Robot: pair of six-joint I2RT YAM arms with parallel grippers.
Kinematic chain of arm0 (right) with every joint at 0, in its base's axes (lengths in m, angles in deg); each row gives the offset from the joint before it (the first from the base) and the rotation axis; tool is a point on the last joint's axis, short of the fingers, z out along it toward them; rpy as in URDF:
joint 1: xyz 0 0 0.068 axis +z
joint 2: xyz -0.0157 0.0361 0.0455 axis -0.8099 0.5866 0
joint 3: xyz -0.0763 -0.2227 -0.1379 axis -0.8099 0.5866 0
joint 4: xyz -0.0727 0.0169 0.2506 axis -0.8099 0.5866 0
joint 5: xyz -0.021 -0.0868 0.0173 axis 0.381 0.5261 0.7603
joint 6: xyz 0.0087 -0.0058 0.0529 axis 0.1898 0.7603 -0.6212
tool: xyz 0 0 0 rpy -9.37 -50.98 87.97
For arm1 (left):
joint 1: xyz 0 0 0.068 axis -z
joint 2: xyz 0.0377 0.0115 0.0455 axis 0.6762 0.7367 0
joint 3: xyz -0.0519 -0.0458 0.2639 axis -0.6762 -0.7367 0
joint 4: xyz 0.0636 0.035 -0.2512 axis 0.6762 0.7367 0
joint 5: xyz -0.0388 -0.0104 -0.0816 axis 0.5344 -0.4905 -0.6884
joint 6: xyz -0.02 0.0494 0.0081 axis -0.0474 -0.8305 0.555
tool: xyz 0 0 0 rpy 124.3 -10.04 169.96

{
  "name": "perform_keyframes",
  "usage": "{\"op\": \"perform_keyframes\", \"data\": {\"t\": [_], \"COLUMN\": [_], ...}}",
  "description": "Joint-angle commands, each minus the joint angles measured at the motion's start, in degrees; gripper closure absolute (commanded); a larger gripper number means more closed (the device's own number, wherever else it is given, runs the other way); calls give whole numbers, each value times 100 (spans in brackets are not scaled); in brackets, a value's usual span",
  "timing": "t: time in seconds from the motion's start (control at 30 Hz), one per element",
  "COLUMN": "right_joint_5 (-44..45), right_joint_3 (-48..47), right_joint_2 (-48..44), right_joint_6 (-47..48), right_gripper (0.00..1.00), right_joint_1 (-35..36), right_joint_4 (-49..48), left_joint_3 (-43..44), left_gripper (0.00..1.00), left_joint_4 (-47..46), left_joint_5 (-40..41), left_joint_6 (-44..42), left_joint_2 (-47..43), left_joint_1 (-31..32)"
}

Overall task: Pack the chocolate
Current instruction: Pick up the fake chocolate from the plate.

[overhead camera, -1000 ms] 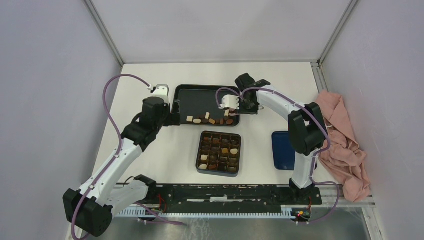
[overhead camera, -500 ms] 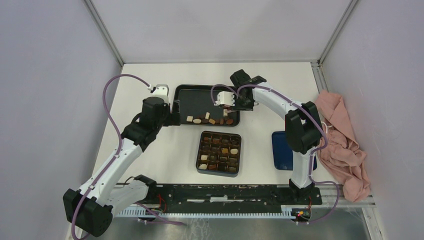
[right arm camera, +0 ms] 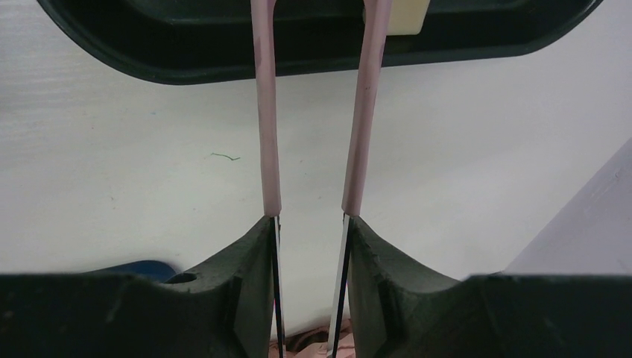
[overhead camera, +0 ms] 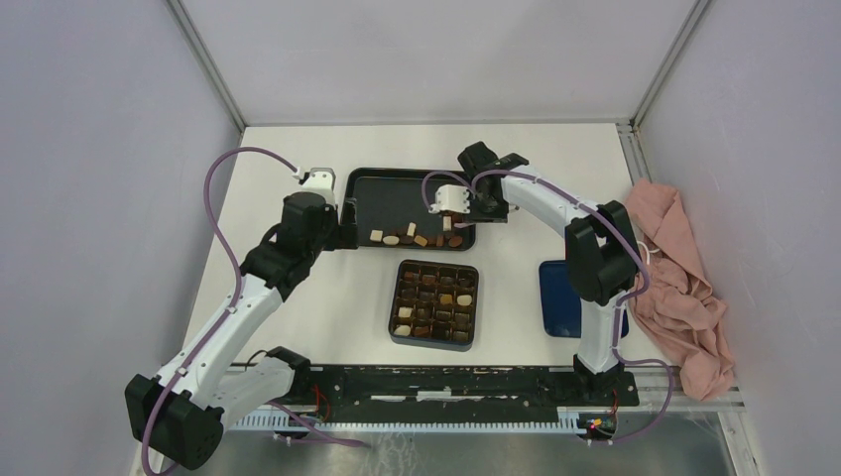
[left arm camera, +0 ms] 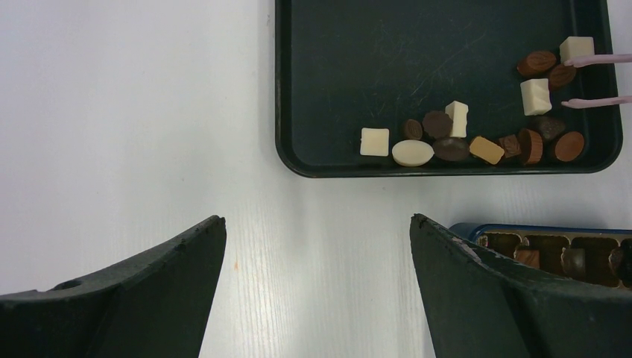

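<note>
Closest in, the dark box (overhead camera: 434, 344) sits on the white table (overhead camera: 337, 307) between the two arms, most of its square compartments already showing chocolate in brown and cream. A blue panel (overhead camera: 558, 297) lies flat to its right, and a pink cloth (overhead camera: 684, 278) is bunched at the table's right edge. Moving out, the left gripper (left arm camera: 317, 224) hangs over bare table just off the near left corner of the black tray (left arm camera: 358, 67) — its jaws stand wide apart with nothing between them. On that tray, the loose chocolate (left arm camera: 412, 153) is strung along the near rim: a cream square, a cream oval, dark rounds, a caramel block, then a tighter cluster towards the right corner. There the pink tweezers (left arm camera: 596, 102) reach in from the right, tips apart, with a cream block just ahead of them and another cream piece beside the far tip — neither visibly pinched. The right gripper (right arm camera: 309, 224) has its jaws pressed against the tweezers' two arms, clamping the tool over the tray's right edge.
</note>
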Motion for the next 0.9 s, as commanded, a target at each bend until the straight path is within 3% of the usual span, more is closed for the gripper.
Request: {"op": "perform_keyframes", "data": {"t": [0.0,0.87], "right_joint_5": [341,629], "right_joint_3": [-29,-295], "right_joint_2": [-165,223], "right_joint_6": [-21,259], "right_gripper": [58,60], "right_joint_1": [-40,223], "right_joint_4": [-179,45], "left_joint_3": [29,38], "left_gripper": [2,3], "left_joint_4": [-167,-167], "left_joint_5": [-65,-93], "left_joint_6": [-279,-282], "left_joint_2": [-99,-74], "left_joint_1": [-33,-36]}}
